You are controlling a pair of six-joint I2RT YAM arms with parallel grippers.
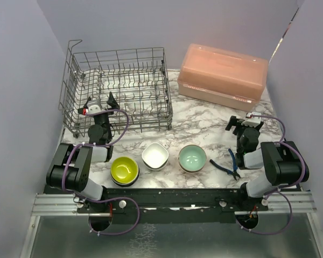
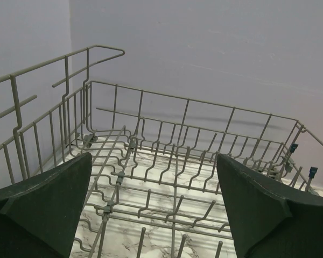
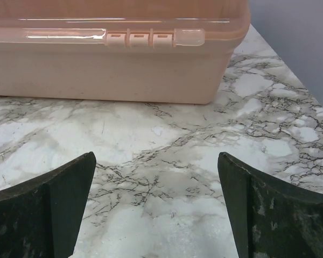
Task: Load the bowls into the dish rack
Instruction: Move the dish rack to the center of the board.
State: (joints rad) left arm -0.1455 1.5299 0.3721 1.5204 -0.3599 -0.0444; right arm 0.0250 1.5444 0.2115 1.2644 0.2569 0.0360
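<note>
Both the left gripper [image 1: 100, 102] and right gripper [image 1: 243, 123] gape empty; I'd pinch the rim of the lime-yellow bowl [image 1: 124, 170], in front of the dish rack [image 1: 118, 80].

A white marble-patterned tabletop [image 1: 204, 126], veined in grey and black, lies under plain pale lavender walls [image 1: 215, 27]. At 10 o'clock in the top view stands a grey wire dish rack [image 1: 118, 86] dotted with small blue clips [image 2: 312, 172]. At 1 o'clock is a translucent salmon-pink lidded box [image 1: 223, 75]. Near 6 o'clock sit a lime-yellow bowl [image 1: 124, 170], a white bowl [image 1: 155, 156] and a pale teal bowl [image 1: 192, 158]. At 4 o'clock lie pliers [image 1: 230, 164] with blue handles. The black arms [image 1: 75, 166] trail purple cables [image 1: 124, 121].
</note>
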